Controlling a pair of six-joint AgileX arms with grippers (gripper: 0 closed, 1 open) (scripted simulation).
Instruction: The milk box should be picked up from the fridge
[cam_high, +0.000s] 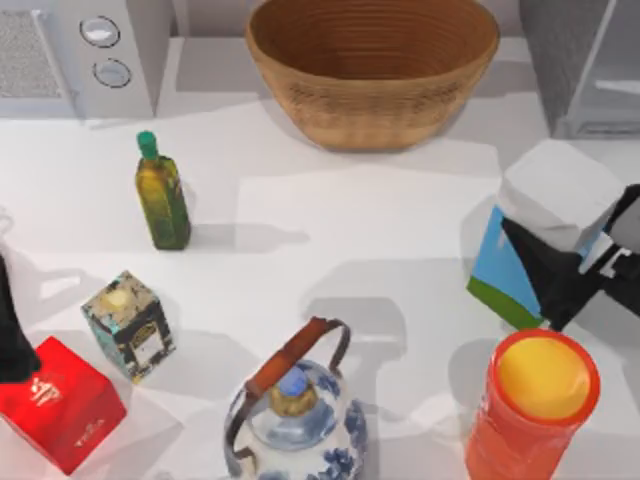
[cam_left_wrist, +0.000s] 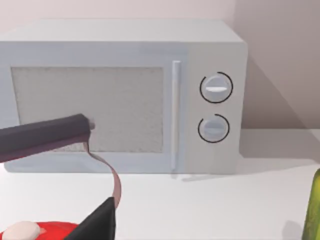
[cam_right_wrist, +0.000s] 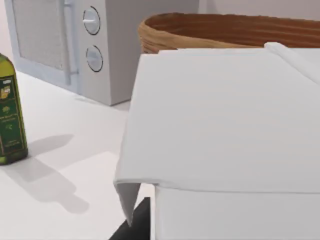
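Gripping the milk box, our right hand sits at three o'clock on the worktop, fingers clamped on the tilted carton. Beyond, at two o'clock, stands the fridge. Our left hand is parked at eight o'clock over the red box; its opening we cannot tell.

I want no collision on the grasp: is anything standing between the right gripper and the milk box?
Nothing visible does: the right gripper is already at the milk box, its dark fingers lying over the blue side.
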